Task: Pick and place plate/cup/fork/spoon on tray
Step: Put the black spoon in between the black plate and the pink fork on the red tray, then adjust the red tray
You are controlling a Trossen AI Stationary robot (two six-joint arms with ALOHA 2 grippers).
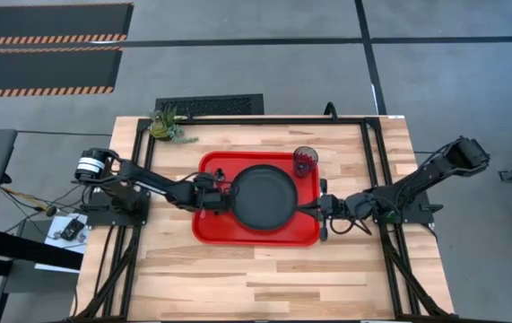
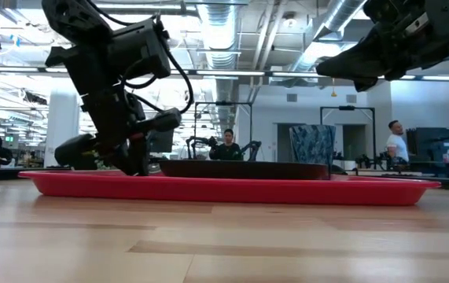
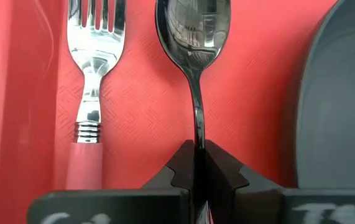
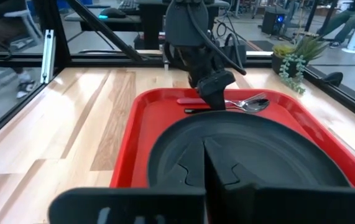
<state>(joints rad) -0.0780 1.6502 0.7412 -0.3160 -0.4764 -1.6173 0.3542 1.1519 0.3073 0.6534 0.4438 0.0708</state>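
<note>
Pinching glossy dark spoon [image 3: 194,37] handle, left gripper [image 3: 196,180] over textured red tray [image 3: 146,112]; right gripper [image 4: 205,171] pressed together above matte plate [image 4: 258,149].

Plate [image 1: 264,196] and fork [image 3: 90,93] flank the spoon [image 3: 196,62].

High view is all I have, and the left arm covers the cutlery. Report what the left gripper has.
Observer: The left gripper is shut on the spoon, gripping its thin handle; the bowl points away from the fingers.
Operator: Give me the fork's place.
Observer: The fork lies on the tray beside the spoon, parallel to it, tines the same way as the bowl, on the side away from the plate.
Operator: Now the right gripper.
Observer: The right gripper has its fingers together well above the plate's near rim; it does not touch the plate.
</note>
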